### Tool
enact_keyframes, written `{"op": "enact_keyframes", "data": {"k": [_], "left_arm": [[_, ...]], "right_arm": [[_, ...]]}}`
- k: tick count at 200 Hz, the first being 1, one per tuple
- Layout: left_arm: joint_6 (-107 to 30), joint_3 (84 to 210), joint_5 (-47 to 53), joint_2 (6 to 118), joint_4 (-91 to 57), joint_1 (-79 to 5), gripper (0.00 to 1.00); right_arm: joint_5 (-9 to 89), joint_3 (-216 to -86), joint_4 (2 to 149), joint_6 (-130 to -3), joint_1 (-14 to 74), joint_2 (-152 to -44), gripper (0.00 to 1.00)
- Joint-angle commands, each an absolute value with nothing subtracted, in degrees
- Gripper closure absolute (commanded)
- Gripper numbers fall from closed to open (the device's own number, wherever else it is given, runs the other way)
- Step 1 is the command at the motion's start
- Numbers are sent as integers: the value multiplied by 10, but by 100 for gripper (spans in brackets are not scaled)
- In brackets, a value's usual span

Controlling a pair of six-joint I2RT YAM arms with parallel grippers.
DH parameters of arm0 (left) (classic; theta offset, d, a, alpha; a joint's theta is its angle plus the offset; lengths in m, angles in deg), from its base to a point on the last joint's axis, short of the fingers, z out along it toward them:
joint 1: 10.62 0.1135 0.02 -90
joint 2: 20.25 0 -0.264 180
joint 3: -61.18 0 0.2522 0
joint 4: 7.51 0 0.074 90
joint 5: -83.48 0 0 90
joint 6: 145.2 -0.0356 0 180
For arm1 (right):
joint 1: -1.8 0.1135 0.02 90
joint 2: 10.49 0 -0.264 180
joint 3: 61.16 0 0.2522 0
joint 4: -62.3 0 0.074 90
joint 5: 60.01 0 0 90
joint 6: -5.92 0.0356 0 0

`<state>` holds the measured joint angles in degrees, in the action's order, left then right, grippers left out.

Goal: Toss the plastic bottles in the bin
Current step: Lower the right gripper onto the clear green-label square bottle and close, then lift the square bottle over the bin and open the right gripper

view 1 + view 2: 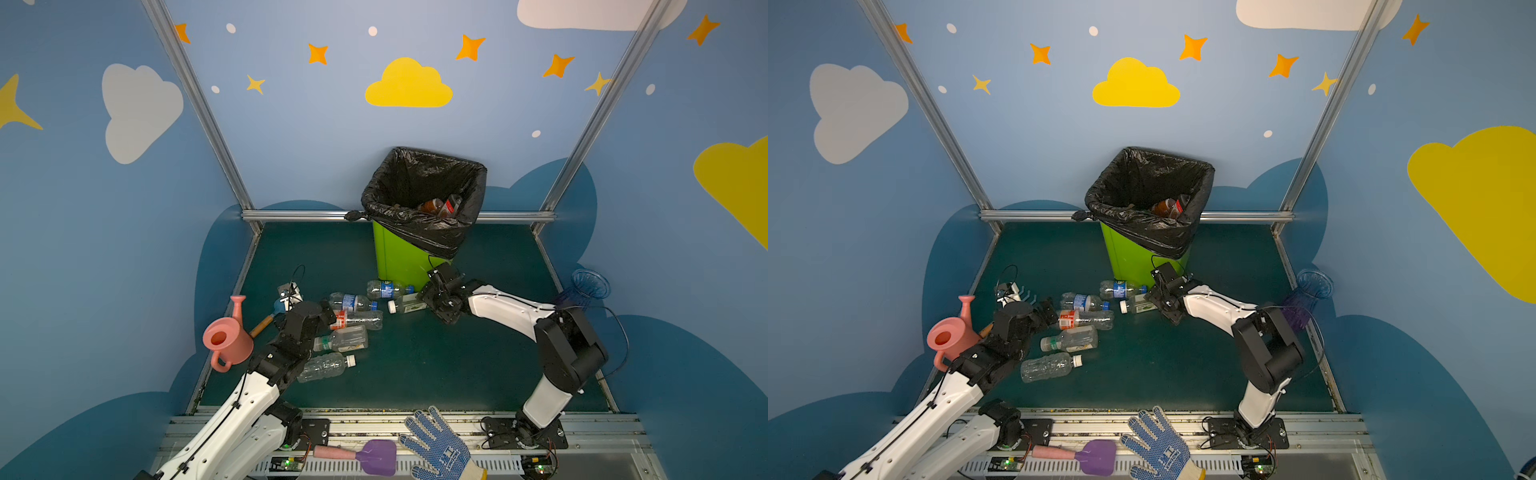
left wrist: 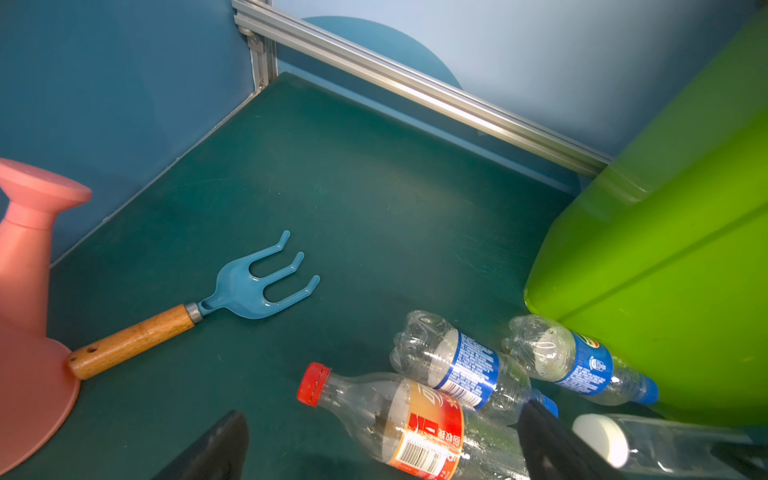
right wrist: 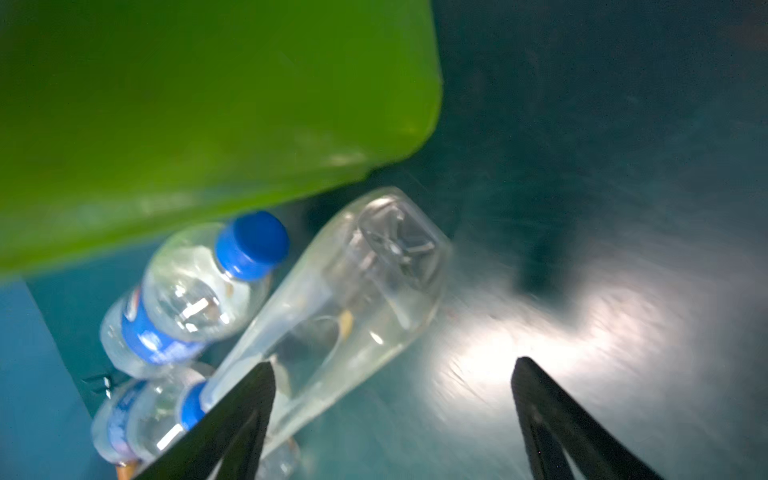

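The lime-green bin (image 1: pixel 399 257) with its black bag stands at the back of the mat, and some bottles (image 1: pixel 440 205) show inside it. Several plastic bottles lie in front of it. My left gripper (image 2: pixel 386 436) is open, low over a red-labelled, red-capped bottle (image 2: pixel 415 419), one finger on each side. Two blue-labelled bottles (image 2: pixel 465 365) lie just past it, by the bin's wall (image 2: pixel 665 249). My right gripper (image 3: pixel 392 386) is open at the bin's foot. A clear white-capped bottle (image 3: pixel 353 299) lies against one finger, with mostly bare mat between the jaws. In both top views two more clear bottles (image 1: pixel 343 340) lie nearer the front.
A pink watering can (image 1: pixel 226 338) and a blue hand rake (image 2: pixel 249 286) sit at the left wall. A blue-purple vase (image 1: pixel 588 286) stands at the right edge. A dotted glove (image 1: pixel 436 444) and a purple trowel (image 1: pixel 374 457) lie on the front rail.
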<state>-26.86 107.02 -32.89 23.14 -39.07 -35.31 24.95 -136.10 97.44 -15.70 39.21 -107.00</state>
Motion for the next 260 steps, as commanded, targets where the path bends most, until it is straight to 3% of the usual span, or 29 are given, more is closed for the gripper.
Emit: {"op": "enact_keyframes", "data": {"k": [1, 35, 83, 118, 260], "left_arm": [[-264, 1062, -320, 236, -383, -350, 0], [-265, 1063, -316, 243, -375, -349, 0], [-263, 1057, -311, 246, -368, -348, 0], [-264, 1055, -306, 249, -367, -348, 0], [-261, 1036, -297, 245, -363, -347, 0]], "right_arm": [[239, -1317, 1040, -178, 386, -1035, 13], [243, -1286, 1056, -178, 371, -988, 15], [252, -1281, 1029, -182, 372, -954, 9], [275, -1289, 1008, -185, 377, -985, 2], [258, -1469, 1144, -145, 406, -1179, 2]]}}
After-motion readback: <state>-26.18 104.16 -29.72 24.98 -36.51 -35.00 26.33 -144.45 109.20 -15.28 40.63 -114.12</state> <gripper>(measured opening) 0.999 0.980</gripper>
